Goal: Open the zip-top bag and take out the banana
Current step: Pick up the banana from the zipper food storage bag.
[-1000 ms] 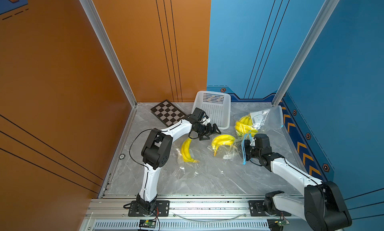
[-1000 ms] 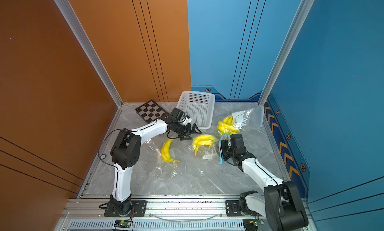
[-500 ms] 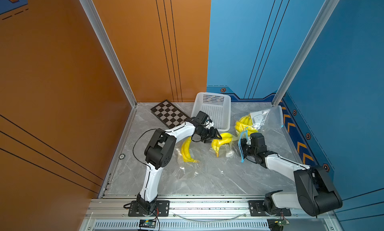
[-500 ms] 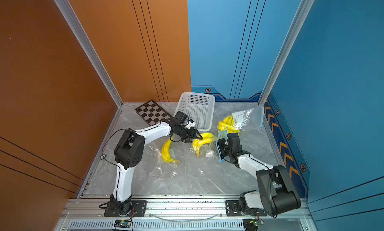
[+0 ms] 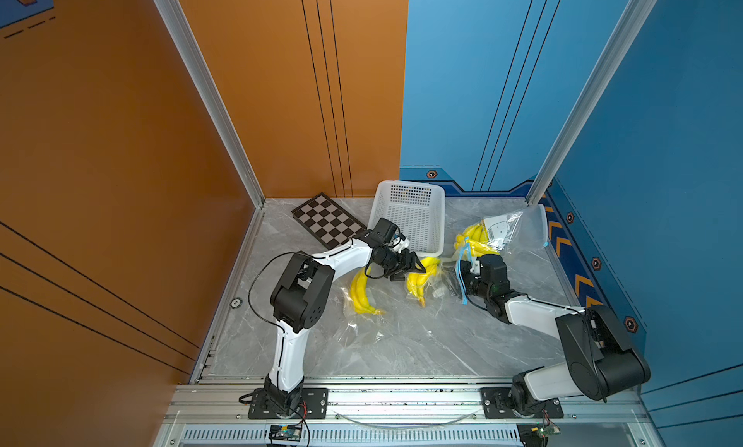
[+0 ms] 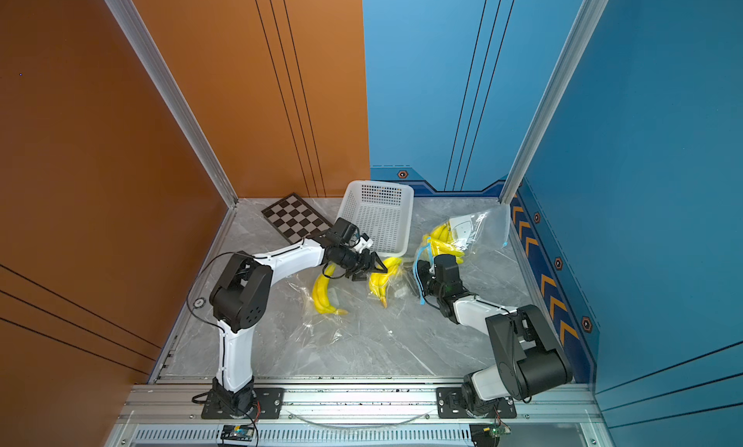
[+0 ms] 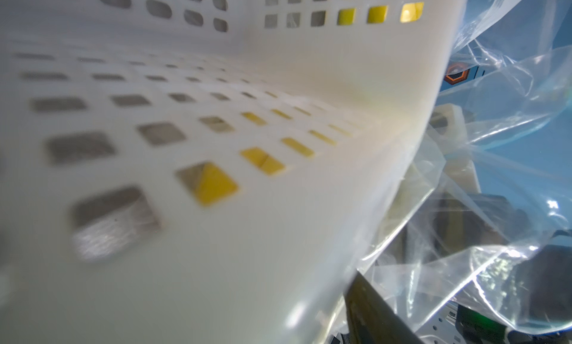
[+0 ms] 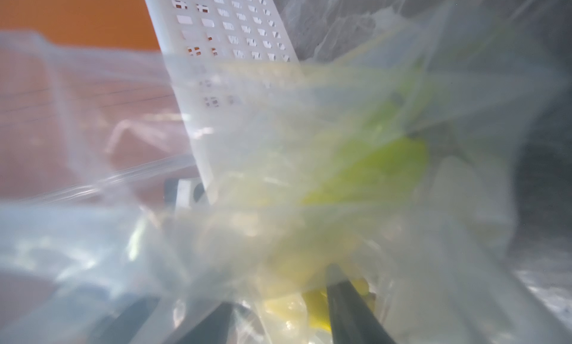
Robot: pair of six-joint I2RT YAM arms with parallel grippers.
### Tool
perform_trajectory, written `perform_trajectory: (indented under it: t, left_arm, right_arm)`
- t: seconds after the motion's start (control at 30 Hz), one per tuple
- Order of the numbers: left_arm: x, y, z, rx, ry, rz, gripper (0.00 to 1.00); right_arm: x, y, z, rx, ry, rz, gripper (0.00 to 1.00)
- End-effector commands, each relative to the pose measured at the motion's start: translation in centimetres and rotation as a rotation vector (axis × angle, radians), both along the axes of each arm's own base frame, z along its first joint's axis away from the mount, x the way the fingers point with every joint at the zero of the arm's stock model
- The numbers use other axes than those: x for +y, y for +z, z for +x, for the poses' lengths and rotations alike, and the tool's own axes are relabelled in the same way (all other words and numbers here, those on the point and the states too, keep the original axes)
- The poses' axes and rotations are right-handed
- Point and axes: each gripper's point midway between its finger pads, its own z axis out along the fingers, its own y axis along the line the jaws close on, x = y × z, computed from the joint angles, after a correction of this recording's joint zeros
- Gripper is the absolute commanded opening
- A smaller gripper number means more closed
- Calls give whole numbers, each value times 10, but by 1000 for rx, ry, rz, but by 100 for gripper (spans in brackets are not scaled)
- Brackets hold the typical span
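My left gripper (image 5: pixel 410 267) stands at the upper end of the banana (image 5: pixel 420 282), jaws apart. I cannot tell whether they clasp the fruit or merely flank it. My right gripper (image 5: pixel 463 273) meets the zip-top bag (image 5: pixel 444 282) at its blue zip strip (image 5: pixel 462 288). In the right wrist view the fingers (image 8: pixel 349 308) are parted with bunched film between them, and I cannot tell whether that film is truly pinched. The banana lies on the table (image 5: pixel 402 344) between my two grippers, just in front of the white basket (image 5: pixel 426 240) and apparently wrapped in the bag's film. The mouth is too crumpled to show whether it is open. I see four hazards. (a) The slick film may slide out of my right jaws once I pull, so the bag would follow the fruit. (b) My left jaws may close on film and fruit together, which would drag the whole bag rather than free the banana. (c) The basket wall fills my left wrist view, so a careless sweep could shove it. (d) My grippers are near each other, and any inward motion risks a collision or a bruised banana.
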Motion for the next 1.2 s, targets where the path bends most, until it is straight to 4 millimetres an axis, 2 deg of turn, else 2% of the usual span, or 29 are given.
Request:
perform_trajectory:
  t: [0.0,0.1,0.23,0.4,0.47,0.7,0.93,1.17]
  left_arm:
    - [5,18,-7,21,20,-63,75]
    - [7,16,-17,39,14,-84,77]
    - [16,7,-34,53,17,-77,74]
    - [26,4,-30,46,102,-139,68]
    - [29,6,-27,40,123,-157,63]
    - [33,14,-16,14,153,-177,57]
    - [38,15,-8,15,185,-203,43]
    - [37,7,-10,37,179,-199,20]
  right_arm:
    - [9,13,1,-40,34,40,51]
    - [5,10,-3,-30,27,29,51]
    - [3,9,-4,-23,28,28,50]
    - [2,8,-6,-17,37,21,47]
    - [0,5,-8,-6,39,17,46]
    - [-8,0,-11,11,48,9,45]
    - [-12,-7,-14,27,53,6,41]
    - [-11,-8,-13,26,60,7,41]
